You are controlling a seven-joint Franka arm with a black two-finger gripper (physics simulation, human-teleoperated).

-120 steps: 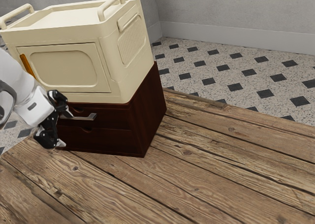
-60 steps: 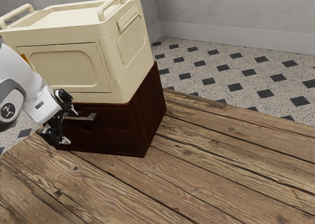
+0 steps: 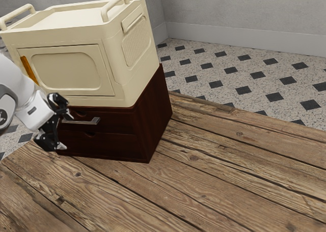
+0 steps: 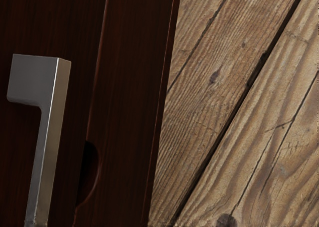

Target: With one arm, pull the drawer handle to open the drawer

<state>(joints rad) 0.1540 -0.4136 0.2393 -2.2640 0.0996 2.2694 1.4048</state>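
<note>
My gripper (image 3: 66,131) is open at the front of the dark red-brown cabinet, one finger higher and the other lower, near the left end of the metal handle (image 3: 90,122). The handle is a grey bar across the upper drawer (image 3: 116,121), whose front looks flush with the cabinet. Part of the bar's far end is hidden by my hand. In the wrist view the handle (image 4: 51,122) stands out from the dark drawer front (image 4: 75,32), with its squared end in view. Whether the bar lies between the fingers, I cannot tell.
A cream box (image 3: 66,71) with raised rails and an orange latch (image 3: 28,69) rests on the cabinet, above my hand. A lower drawer (image 3: 109,145) is under the upper one. The plank table (image 3: 204,176) extends in front and to the exterior view's right.
My hand went toward the cabinet, then drew back toward the exterior view's left, uncovering the orange latch again. The fingers stay apart. Handle and drawer have not visibly moved.
</note>
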